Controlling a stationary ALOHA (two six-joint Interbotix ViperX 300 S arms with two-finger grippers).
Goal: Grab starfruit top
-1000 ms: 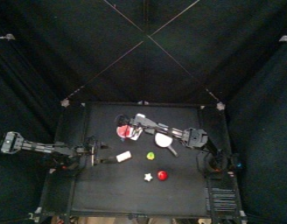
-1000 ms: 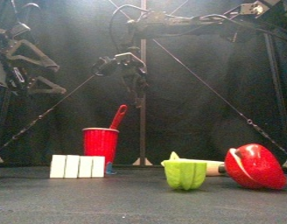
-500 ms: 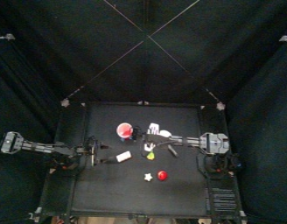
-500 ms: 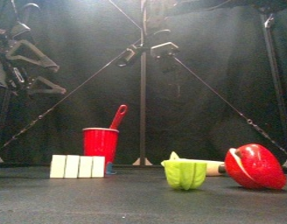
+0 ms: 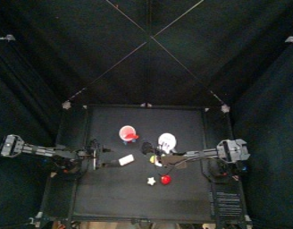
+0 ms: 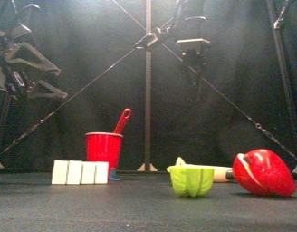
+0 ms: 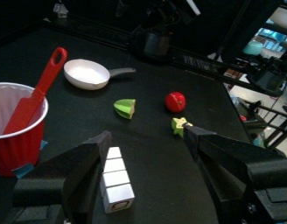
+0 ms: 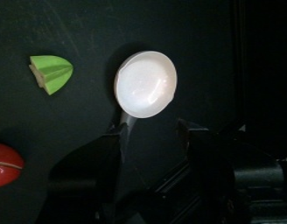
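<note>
The starfruit (image 5: 152,181) is a small pale yellow-green star near the table's front, just left of a red pepper (image 5: 166,179). In the front view the starfruit (image 6: 191,178) stands near and large. In the left wrist view the starfruit (image 7: 181,125) lies nearer than the pepper (image 7: 175,101). My right gripper (image 5: 168,159) hangs open high above the table, behind the starfruit and apart from it; the front view shows the right gripper (image 6: 191,56) well above everything. The right wrist view does not show the starfruit. My left gripper (image 7: 157,162) rests open at the table's left side.
A red cup (image 5: 128,134) with a red spatula stands at the back, a white pan (image 5: 168,140) to its right. A green wedge (image 5: 153,160) and a white block strip (image 5: 126,159) lie mid-table. Black curtains surround the table.
My right arm has drawn back toward the right, and its gripper has moved from over the cup and pan toward the table's front. The left arm has not moved.
</note>
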